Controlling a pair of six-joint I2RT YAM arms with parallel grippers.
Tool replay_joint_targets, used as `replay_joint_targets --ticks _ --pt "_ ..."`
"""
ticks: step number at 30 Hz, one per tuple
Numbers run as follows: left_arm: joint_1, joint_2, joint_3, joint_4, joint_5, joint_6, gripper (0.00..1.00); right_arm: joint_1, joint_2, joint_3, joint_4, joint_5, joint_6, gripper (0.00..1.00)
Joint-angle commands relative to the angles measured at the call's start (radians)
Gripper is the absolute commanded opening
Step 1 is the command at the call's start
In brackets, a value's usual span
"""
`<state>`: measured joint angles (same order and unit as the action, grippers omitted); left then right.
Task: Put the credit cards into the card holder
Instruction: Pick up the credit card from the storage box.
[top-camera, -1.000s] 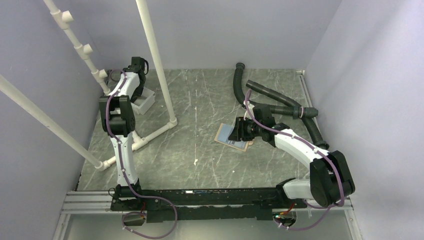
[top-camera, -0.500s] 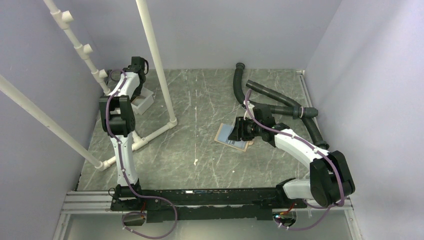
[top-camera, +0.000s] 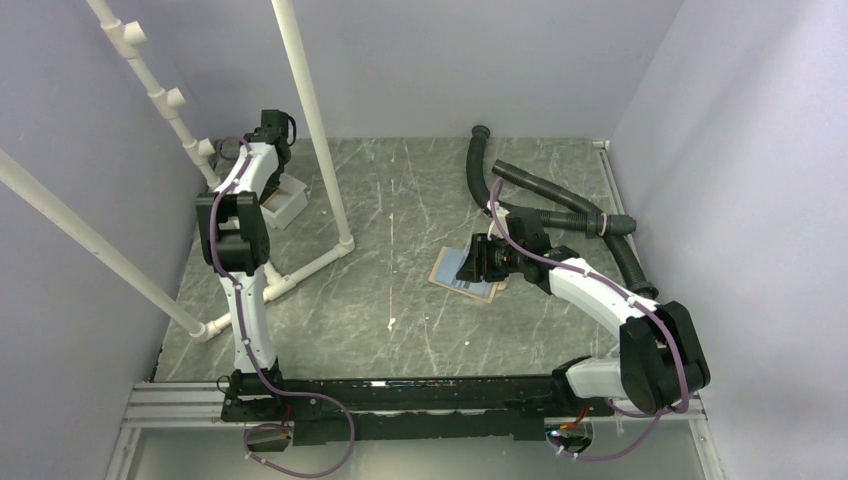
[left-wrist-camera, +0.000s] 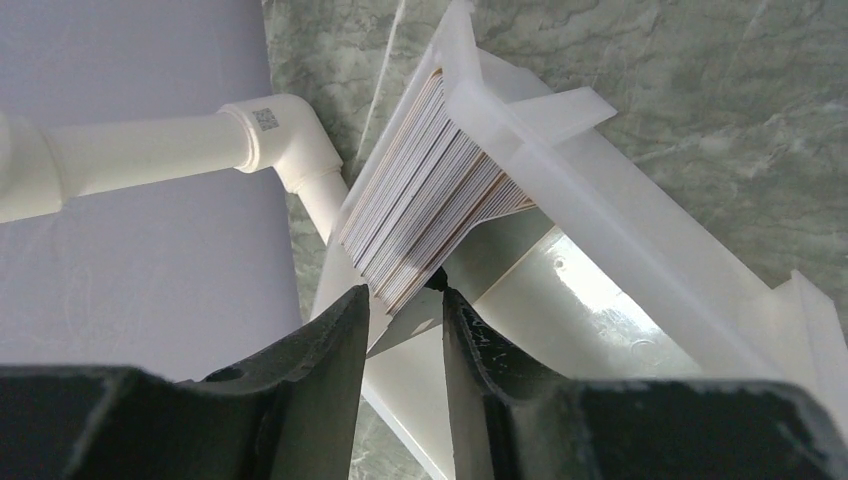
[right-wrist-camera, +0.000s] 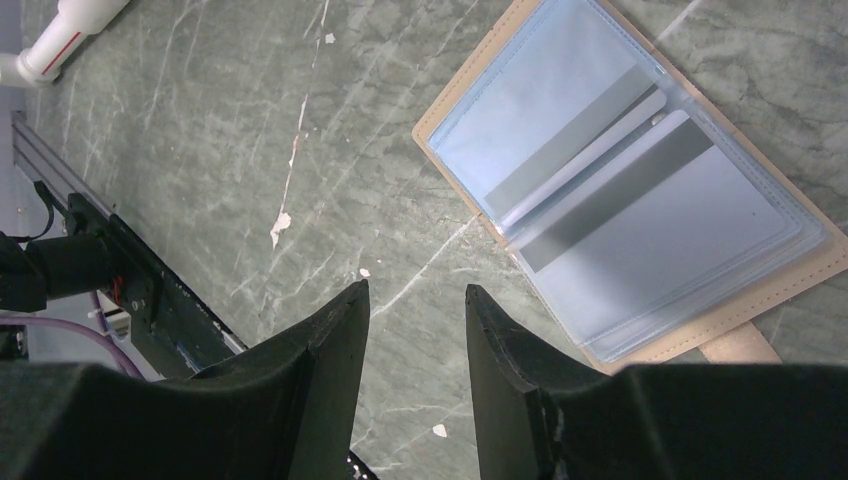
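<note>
Left hand (left-wrist-camera: 402, 298) set on a corner of the credit cards (left-wrist-camera: 430, 190), well apart from the open card holder (right-wrist-camera: 620, 200).

Black fingers (left-wrist-camera: 330, 370) straddling the near lower corner of the stack, only a narrow gap between them; impossible to tell whether clenched on a card or merely bracketing it. Cards standing on edge, packed tight in a white tray (left-wrist-camera: 620, 230), long edges slanting up and away to the right of the hand, tray beside the pipe frame (left-wrist-camera: 150, 155) at the far left of the worktop (right-wrist-camera: 200, 150). Right hand (right-wrist-camera: 415, 300) released, nothing between its fingers, hovering over bare worktop, card holder just up and to its right, flat, spread open, pale blue pockets upward. Likely next: a pull-out along that slant, then a long carry rightward.
</note>
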<state>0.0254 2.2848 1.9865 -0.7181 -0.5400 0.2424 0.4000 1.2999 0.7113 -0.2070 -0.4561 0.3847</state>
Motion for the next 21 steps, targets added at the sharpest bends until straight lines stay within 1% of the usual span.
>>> replay_joint_targets --ticks 1,10,18,21 --pt "-0.002 -0.077 0.014 0.024 -0.03 0.02 0.37 0.003 -0.021 0.001 0.048 -0.019 -0.003 0.43" --pt "-0.003 -0.049 0.028 -0.005 0.004 0.008 0.24 0.003 -0.024 0.003 0.042 -0.019 -0.007 0.43" --pt "-0.004 -0.061 0.035 -0.023 0.014 -0.005 0.16 0.003 -0.02 0.007 0.044 -0.019 -0.009 0.43" --pt "-0.009 -0.075 0.054 -0.06 0.035 -0.037 0.09 0.003 -0.017 0.012 0.04 -0.021 -0.008 0.43"
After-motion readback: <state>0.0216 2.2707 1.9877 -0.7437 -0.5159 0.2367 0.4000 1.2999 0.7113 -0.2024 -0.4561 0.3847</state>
